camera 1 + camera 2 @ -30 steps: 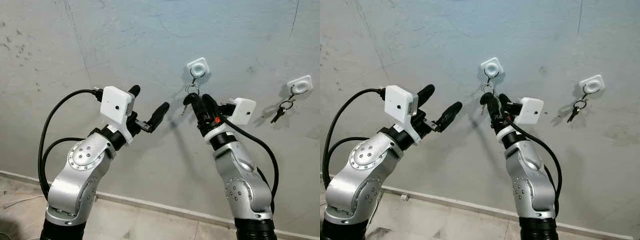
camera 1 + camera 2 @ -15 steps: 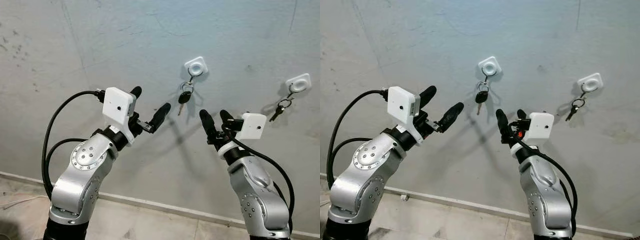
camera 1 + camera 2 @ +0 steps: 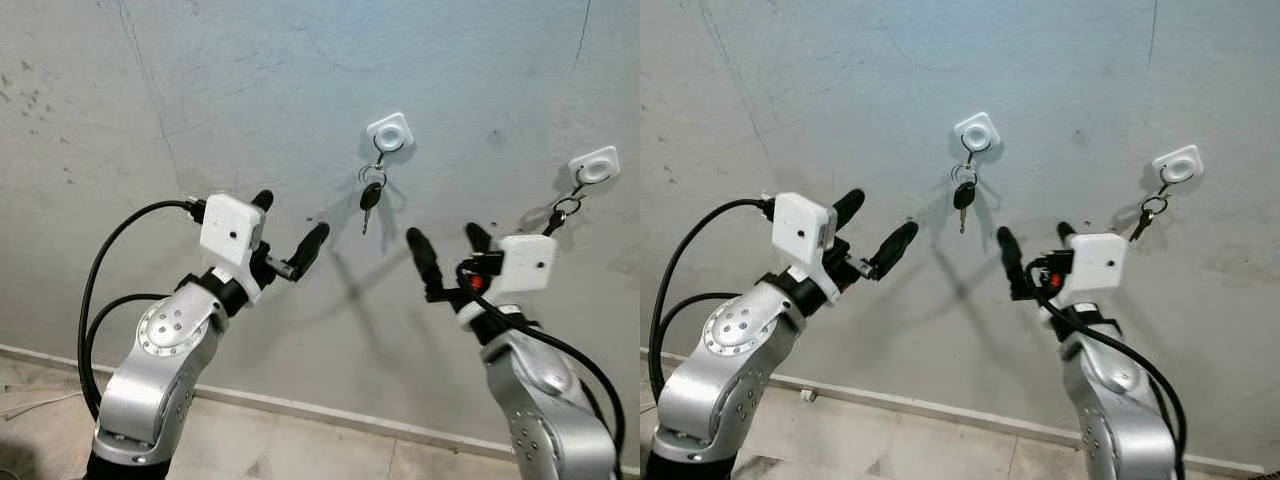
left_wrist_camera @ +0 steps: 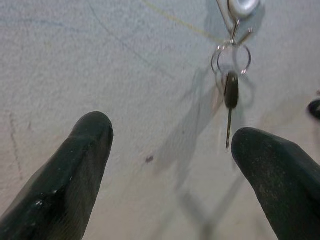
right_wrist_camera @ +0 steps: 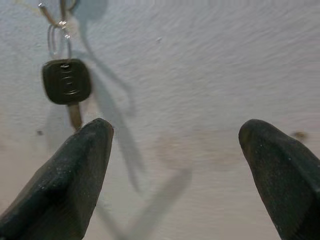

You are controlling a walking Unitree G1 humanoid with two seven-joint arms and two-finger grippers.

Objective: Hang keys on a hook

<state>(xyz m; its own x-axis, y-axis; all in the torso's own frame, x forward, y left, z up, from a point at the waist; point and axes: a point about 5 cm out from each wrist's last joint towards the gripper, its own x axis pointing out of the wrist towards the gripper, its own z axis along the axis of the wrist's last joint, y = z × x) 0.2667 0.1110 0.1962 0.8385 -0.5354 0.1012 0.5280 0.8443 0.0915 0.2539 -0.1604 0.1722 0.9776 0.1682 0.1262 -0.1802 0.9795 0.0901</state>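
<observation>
A black-headed key hangs by its ring from a white wall hook on the grey wall; it also shows as the key and the key in the wrist views. My right gripper is open and empty, below and right of that key and clear of it. My left gripper is open and empty too, held up to the left of the key. A second white hook at the far right holds another key set.
The bare grey wall stands close in front of both arms. A skirting line and pale floor tiles run along the bottom. A black cable loops beside the left arm.
My right gripper has let go of the key and drawn back down and to the right; the key now hangs free on the hook. The left gripper has sunk slightly.
</observation>
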